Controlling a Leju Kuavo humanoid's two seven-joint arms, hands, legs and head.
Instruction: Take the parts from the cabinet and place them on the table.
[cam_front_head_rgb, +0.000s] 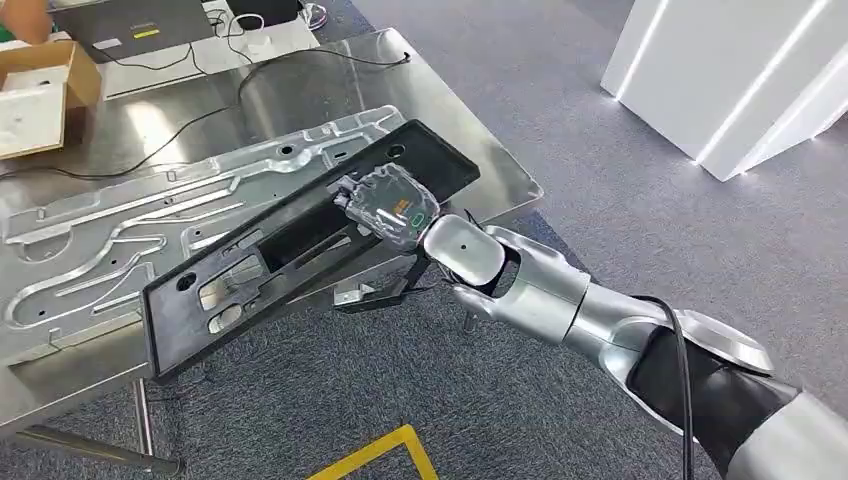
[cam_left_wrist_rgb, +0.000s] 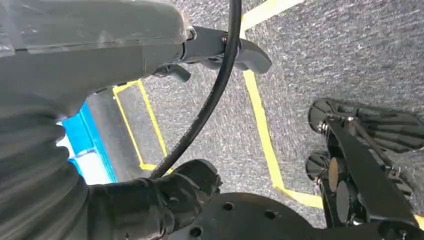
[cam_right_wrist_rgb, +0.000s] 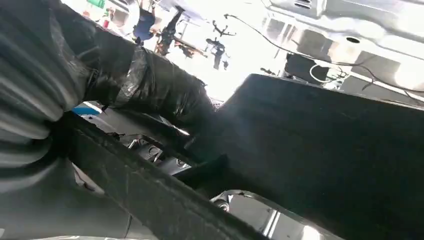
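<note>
Right hand (cam_front_head_rgb: 385, 205) grips a long black part (cam_front_head_rgb: 300, 250), held tilted over the steel table (cam_front_head_rgb: 480, 150) and its stamped metal panel (cam_front_head_rgb: 120, 230). Left hand (cam_left_wrist_rgb: 165, 55) hangs over carpet; whether its fingers are open or closed cannot be told.

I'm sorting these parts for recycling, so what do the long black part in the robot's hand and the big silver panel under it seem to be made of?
Black part: probably moulded plastic, matte black with no glare and cut-out openings. Silver panel: looks like stamped sheet metal, perhaps aluminium or steel; bright, reflective, with pressed ribs and holes. The table beneath looks like brushed steel, mirroring the lights.
</note>
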